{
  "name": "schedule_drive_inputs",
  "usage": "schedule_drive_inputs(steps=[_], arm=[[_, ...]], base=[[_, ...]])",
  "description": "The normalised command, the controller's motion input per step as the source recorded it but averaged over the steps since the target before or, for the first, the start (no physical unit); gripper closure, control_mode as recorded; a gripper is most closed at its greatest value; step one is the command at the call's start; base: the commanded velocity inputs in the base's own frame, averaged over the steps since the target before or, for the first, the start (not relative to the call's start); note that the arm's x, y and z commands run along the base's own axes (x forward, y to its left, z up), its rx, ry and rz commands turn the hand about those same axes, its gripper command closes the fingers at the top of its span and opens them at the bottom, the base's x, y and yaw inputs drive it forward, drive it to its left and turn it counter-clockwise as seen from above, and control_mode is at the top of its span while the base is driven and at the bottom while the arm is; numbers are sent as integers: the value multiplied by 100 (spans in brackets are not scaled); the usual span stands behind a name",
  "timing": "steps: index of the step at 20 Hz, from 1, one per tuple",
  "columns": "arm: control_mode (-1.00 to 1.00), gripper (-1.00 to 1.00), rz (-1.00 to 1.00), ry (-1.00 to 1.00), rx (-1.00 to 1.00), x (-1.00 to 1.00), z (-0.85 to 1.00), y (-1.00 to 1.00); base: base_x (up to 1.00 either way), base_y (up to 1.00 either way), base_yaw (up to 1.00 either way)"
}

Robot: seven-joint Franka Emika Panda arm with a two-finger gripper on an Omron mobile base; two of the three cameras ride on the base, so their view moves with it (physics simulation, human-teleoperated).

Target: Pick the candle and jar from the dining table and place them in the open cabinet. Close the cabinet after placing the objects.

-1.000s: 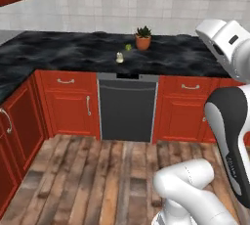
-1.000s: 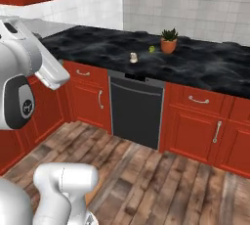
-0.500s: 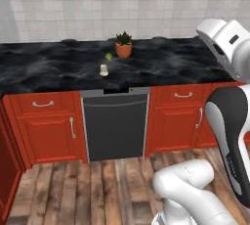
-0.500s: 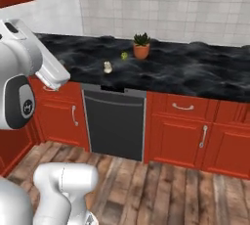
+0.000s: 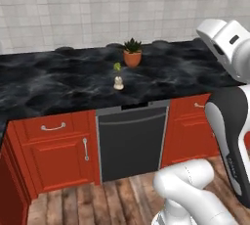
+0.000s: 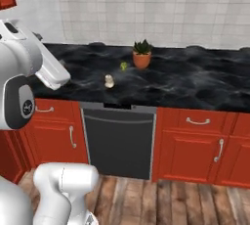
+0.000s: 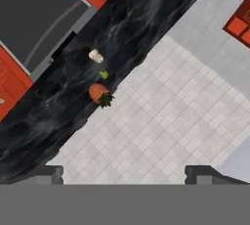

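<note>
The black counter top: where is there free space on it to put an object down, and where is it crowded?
The black marble top is bare to the left of the candle, toward the corner, and to the right of the plant pot, up to the tiled wall. It is crowded only in the middle, where candle, small green broccoli and pot stand close together above the dark appliance front.

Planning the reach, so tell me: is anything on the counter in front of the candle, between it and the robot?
Nothing visible. The candle stands nearest the counter's front edge; the broccoli and plant pot sit behind it, toward the wall.
</note>
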Motion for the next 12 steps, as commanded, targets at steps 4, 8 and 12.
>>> schedule_drive_inputs(steps=[4,8,12], arm=[[100,-100,0,0,0,0,0,0],[100,-100,0,0,0,0,0,0],[100,-100,0,0,0,0,0,0]], base=[[74,62,-22],[80,38,-15],[78,36,-13]])
